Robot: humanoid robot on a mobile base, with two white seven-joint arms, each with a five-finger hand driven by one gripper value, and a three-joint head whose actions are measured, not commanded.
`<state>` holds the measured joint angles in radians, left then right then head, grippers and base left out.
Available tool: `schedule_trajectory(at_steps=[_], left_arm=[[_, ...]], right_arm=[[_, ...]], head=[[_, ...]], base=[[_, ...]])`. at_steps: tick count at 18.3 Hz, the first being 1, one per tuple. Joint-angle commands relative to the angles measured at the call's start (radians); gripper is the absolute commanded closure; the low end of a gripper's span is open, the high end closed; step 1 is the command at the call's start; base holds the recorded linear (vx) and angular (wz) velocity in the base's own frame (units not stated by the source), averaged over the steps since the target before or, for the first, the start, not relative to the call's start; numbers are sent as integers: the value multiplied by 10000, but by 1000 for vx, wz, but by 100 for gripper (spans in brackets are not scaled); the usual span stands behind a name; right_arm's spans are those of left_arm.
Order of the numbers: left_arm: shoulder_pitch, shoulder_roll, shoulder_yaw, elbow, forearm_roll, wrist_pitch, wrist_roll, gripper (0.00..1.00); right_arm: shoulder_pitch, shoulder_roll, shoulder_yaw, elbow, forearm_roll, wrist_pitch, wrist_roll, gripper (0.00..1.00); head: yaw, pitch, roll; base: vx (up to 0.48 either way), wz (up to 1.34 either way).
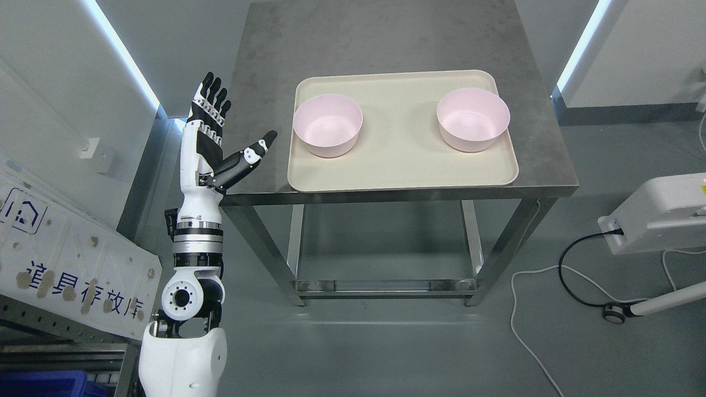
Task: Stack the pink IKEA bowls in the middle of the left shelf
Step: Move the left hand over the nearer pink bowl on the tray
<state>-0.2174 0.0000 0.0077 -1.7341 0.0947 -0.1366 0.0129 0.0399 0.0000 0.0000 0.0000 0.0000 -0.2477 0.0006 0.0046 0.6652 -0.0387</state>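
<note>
My left hand [212, 129] is wide open, holding nothing, left of the tray [402, 176]. The near pink bowl [327, 124] looks light and slippery; I'd grab its rim.

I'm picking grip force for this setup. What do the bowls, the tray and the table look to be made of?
The two pink bowls look like matte plastic: even colour, soft sheen, thin rims. The beige tray also seems matte plastic, with moulded rounded corners. The table looks like brushed steel, grey and smudged, with shiny legs.

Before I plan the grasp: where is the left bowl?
In the head view, the left bowl sits upright on the tray's left side, nearest the open left hand.
</note>
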Motion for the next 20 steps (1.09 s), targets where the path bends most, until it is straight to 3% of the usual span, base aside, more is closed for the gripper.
schedule_trajectory(at_steps=[1,4,7,9,11,14,18,20], left_arm=[[-50,175,91,7,4,1,-22,0],[-798,175,61,311,-11,32,-159,0],[-2560,175,-62,1797,-57,382,-1031,0],[-3726,733,-245,2793,-133,798,-2270,0],[-4373,1805,-643,3730,-941,799,-3819,0],[-4377,2928,-599,4271,-1867,799,-4944,0],[-3793,2961,-262,4256,-1852,966,-5037,5],[-3778,2915,-155,4180,-1669,1928,-5160,5]], right_arm=[[0,-175,-46,-175,-15,7,-6,0],[0,-175,-46,-175,-15,7,-6,0],[0,-175,-46,-175,-15,7,-6,0],[0,-175,-46,-175,-15,7,-6,0],[0,-175,-46,-175,-15,7,-6,0],[0,-175,-46,-175,-15,7,-6,0],[0,-175,-46,-175,-15,7,-6,0],[0,-175,-46,-175,-15,7,-6,0]], head=[[0,0,0],[0,0,0],[0,0,0],[0,0,0],[0,0,0],[0,0,0],[0,0,0],[0,0,0]], base=[[0,0],[0,0],[29,-71],[51,-45],[69,-29],[85,-80],[101,-141],[69,-81]])
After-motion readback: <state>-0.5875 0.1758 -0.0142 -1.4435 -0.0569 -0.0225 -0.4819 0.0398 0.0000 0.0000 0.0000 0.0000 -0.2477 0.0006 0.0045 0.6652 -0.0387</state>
